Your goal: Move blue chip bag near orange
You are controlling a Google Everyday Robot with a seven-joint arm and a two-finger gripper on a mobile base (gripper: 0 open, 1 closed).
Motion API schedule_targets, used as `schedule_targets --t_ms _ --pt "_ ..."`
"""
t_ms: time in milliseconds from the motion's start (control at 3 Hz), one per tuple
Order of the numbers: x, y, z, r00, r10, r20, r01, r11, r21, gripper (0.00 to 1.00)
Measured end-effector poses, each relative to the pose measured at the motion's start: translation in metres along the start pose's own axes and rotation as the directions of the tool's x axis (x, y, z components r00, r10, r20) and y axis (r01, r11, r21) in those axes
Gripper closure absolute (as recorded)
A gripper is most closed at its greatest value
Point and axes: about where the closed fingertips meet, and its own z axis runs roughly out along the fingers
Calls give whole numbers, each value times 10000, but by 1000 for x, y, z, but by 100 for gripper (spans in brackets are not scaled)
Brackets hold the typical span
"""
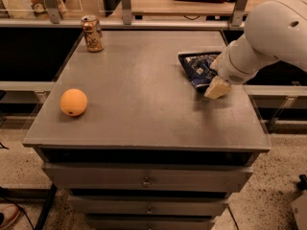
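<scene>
Cabinet top (144,90): hand (217,87) at blue chip bag (196,67).

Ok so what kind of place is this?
Probably a lab or workshop: a grey drawer cabinet, workbenches behind, speckled floor. The tool sits at the blue chip bag, across from the orange.

Grey metal drawer cabinet (96,176), speckled floor (276,181); wooden bench behind (158,4)

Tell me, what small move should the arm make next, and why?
Probably ease the tool onto the blue chip bag to grip it. The tool is at the bag's front edge, on the right, while the orange lies far off at the left, so the bag must be held first.
</scene>
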Motion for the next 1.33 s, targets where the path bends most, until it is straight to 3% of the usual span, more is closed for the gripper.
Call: schedule_targets --t_ms 667,1000,1333 --pt "2 -3 4 9996 219 194 -217 9997 -101 87" --pt "1 -2 4 9996 203 193 -201 9997 -101 100" --pt "1 -2 4 9996 203 193 -201 9997 -101 100"
